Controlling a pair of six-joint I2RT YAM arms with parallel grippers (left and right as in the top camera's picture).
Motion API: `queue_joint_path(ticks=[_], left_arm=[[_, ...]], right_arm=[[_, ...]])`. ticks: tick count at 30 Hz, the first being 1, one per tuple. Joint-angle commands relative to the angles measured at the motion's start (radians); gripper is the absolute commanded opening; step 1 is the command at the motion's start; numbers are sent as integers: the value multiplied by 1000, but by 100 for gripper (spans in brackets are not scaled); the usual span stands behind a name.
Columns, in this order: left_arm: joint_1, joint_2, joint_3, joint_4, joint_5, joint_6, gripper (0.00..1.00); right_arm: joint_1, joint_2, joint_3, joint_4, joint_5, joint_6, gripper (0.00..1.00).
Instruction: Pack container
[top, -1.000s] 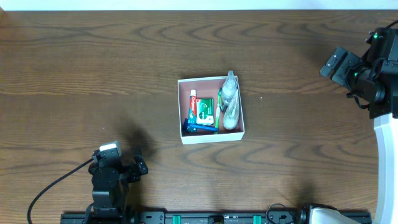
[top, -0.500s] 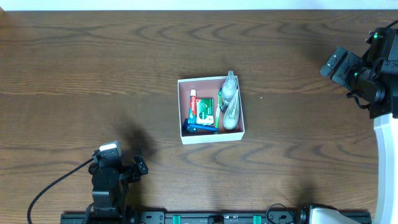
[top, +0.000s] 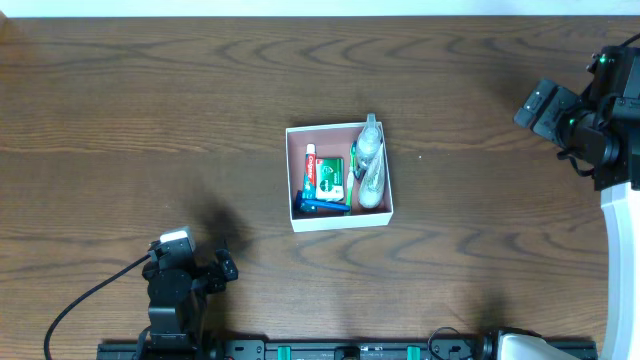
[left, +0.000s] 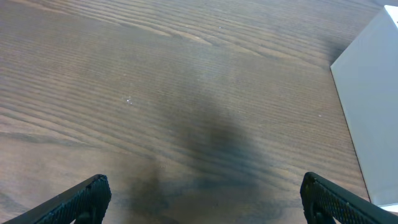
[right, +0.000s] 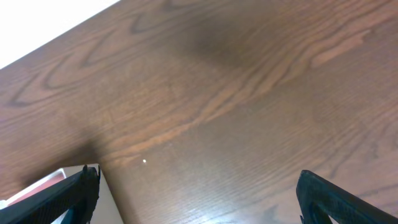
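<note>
Compared against the preceding second: detected no movement worth recording. Found the box (top: 339, 222) sitting mid-surface (top: 150, 120), upright. Noted inside it a toothpaste tube (top: 310, 172), a green packet (top: 331, 177), a clear bottle (top: 370, 160) along its right wall and a blue item (top: 321, 205) at the near edge. Observed the left claw (left: 208, 208) parked low near the front edge, fingers spread wide, gripping nothing. Observed the right claw (right: 199, 202) raised at the far right, likewise spread and empty, well apart from the box. Saw no loose toiletries outside the box. Judged packing complete or nearly so, with both arms apparently drawn back to rest.
</note>
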Motion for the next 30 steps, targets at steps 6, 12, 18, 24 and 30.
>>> queue_joint_path(ticks=[6,12,18,24,30], left_arm=[[-4,-7,-13,2,-1,3,98],[-4,-7,-13,2,-1,3,98],[-4,-7,-13,2,-1,3,98],[-4,-7,-13,3,-1,3,98],[-4,-7,-13,2,-1,3,98]], right_arm=[[-3,-244,-175,90,42,-140,99],[-3,-524,-516,221,41,-155,99],[-3,-812,-827,250,19,-155,99],[-3,-1051,-1047,250,-34,-155,99],[-3,-1162,-1165,252,-49,-154,99]])
